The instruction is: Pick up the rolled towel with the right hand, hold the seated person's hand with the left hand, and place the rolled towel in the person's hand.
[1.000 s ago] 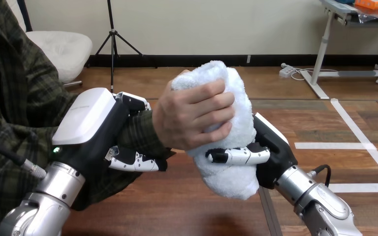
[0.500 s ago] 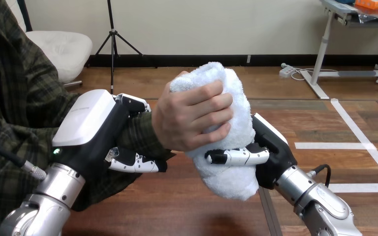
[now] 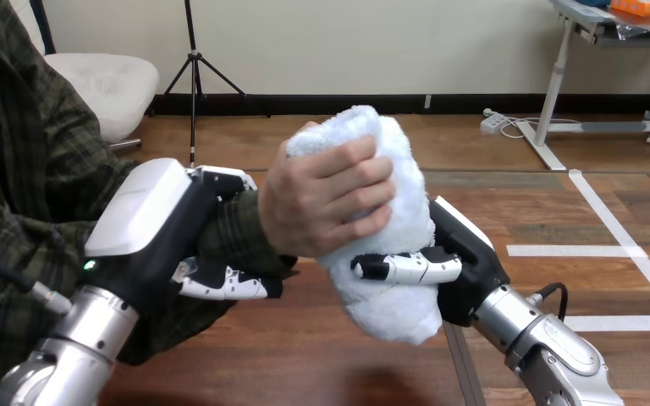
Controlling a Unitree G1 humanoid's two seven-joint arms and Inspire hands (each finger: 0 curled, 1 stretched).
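I read the rolled towel [image 3: 410,211] upright over the bench [image 3: 305,359], grasped by my right hand [image 3: 467,255], fingers curled round its lower half. Just above them, the person's hand [image 3: 317,203] clasps it. My left hand [image 3: 148,222] is loosely round the person's wrist [image 3: 233,230].

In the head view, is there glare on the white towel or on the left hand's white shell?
Head view: the rolled towel is bright on top, but its pile shows, so no burnt-out glare; under the right hand it is greyer, shaded. Head view: the left hand has a soft even sheen on its shell, no hard highlight.
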